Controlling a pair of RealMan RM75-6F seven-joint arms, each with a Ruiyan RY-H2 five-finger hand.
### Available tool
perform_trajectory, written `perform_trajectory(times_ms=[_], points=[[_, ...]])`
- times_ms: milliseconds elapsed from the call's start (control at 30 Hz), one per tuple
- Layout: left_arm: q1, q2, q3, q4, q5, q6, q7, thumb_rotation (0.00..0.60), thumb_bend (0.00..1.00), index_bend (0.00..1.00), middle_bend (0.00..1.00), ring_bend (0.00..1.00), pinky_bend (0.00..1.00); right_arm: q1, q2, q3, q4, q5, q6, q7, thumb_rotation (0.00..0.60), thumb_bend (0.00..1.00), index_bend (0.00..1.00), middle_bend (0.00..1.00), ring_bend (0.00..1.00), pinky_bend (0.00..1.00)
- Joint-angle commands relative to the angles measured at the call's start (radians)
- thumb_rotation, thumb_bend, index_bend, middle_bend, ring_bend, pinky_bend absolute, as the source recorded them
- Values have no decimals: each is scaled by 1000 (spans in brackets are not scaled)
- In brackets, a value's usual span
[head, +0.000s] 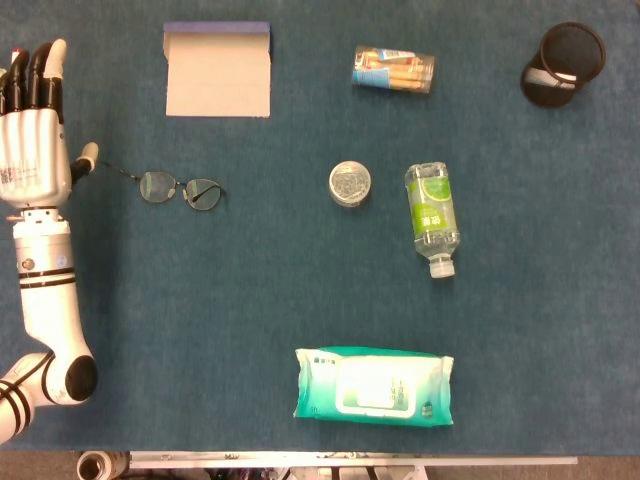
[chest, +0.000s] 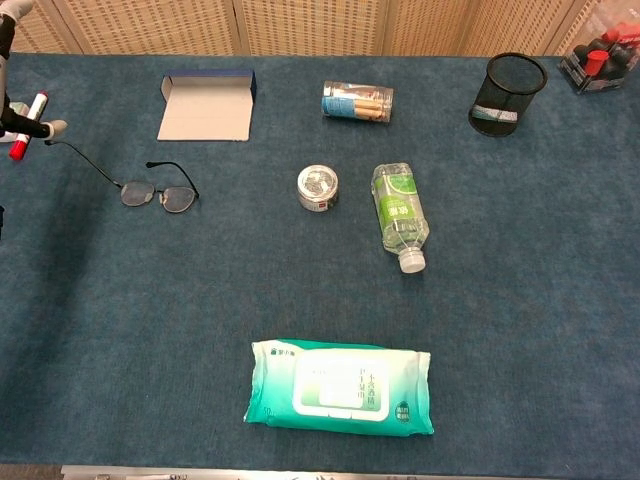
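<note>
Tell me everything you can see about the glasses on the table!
The glasses are thin, dark wire-framed ones with two rounded clear lenses. They lie flat on the blue table, arms unfolded. One arm stretches out to the left toward the thumb of the left hand, whose fingers are straight and held together; whether the thumb touches the arm tip cannot be told. They sit below the open cardboard box and left of the small round tin. Nothing else touches them.

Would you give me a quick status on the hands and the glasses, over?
Left hand open, flat, thumb tip at the glasses temple end. Glasses lie unfolded on the table. Right hand not in view. Cardboard box sits beyond, apart.
</note>
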Motion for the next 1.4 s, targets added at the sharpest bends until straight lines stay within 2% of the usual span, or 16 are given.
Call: perform_trajectory(times_ms=[33, 433, 667, 1033, 1400], points=[[1, 6, -2, -21, 1, 1, 3, 600, 52, 0, 120, 85, 138, 0, 1, 0, 0, 0, 0, 1, 600, 409, 566, 466, 335, 305], [35, 78, 16, -220, 11, 6, 29, 600, 52, 0, 120, 85, 138, -8, 9, -3, -14, -24, 26, 6, 600, 408, 566, 466, 335, 305], [53, 122, 20, -285, 28, 32, 50, 600, 52, 0, 120, 85, 139, -9, 12, -3, -16, -23, 25, 9, 600, 409, 566, 466, 335, 305], [69, 153, 11, -219, -4, 6, 14, 600, 52, 0, 115, 84, 138, -15, 20, -1, -25, -30, 42, 17, 600, 408, 566, 466, 335, 305], [40, 77, 11, -36, 11, -23, -69, 600, 52, 0, 73, 76, 138, -17, 24, 3, -27, -27, 45, 25, 600, 409, 566, 466, 335, 305]])
